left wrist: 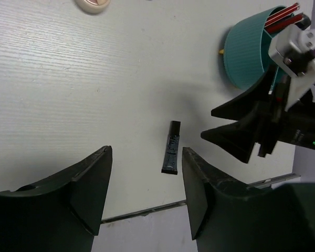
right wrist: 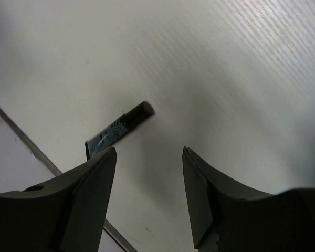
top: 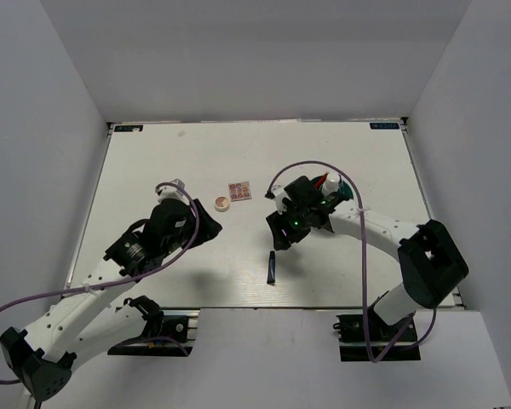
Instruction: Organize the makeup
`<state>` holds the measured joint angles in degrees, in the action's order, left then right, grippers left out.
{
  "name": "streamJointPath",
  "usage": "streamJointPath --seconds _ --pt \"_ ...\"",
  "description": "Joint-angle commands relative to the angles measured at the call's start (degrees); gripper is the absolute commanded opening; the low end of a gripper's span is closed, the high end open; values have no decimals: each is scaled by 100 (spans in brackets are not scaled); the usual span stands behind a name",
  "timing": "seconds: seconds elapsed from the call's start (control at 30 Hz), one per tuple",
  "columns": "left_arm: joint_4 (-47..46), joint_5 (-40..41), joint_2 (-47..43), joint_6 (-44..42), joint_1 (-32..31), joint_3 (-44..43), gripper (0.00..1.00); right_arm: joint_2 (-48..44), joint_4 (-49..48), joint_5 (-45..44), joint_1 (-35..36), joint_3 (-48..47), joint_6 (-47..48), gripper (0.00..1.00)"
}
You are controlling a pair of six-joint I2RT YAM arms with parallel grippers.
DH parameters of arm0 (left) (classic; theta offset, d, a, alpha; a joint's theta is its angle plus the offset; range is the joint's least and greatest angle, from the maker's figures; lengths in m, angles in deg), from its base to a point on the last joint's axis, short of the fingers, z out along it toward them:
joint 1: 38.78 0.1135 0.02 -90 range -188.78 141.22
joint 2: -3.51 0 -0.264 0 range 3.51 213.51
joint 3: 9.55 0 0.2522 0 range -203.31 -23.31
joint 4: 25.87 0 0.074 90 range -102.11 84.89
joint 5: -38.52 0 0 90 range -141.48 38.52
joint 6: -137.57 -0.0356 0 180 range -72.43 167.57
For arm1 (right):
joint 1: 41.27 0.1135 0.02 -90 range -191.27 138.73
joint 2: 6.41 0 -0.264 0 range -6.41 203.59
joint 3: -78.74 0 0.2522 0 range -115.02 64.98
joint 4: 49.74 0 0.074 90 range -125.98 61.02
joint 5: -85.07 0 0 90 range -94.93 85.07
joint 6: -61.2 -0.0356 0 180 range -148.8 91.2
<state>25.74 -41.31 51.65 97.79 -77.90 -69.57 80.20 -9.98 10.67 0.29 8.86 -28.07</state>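
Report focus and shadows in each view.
Top external: sharp and evenly lit, soft arm shadows on the table. Left wrist: black tube crisp, own fingers dark and soft-edged. Right wrist: same tube slightly soft, broad shadow across the table's upper left.

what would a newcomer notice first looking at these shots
Probably the slim black tube lying alone on the white table near its front edge, with the left gripper and right gripper both open and empty nearby. Next, the teal round ribbed tub beside the right arm, with red-and-black tubes standing in it.
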Motion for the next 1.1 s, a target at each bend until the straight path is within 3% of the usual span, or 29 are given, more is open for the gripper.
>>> streamJointPath --seconds 0.0,0.13,0.5,0.93,1.07 --pt "276 248 -322 331 0 56 66 207 116 -759 203 -356 -1416 61" --pt "425 327 -358 357 0 21 66 471 160 -734 370 -462 -1953 67" --pt "434 354 -147 296 0 -94 66 998 239 -408 809 -576 -2393 58" --pt "601 442 -551 507 0 108 66 1639 397 -830 950 -769 -2464 55" --pt "627 441 -543 524 0 82 66 2008 494 -1294 1020 -1024 -2289 44"
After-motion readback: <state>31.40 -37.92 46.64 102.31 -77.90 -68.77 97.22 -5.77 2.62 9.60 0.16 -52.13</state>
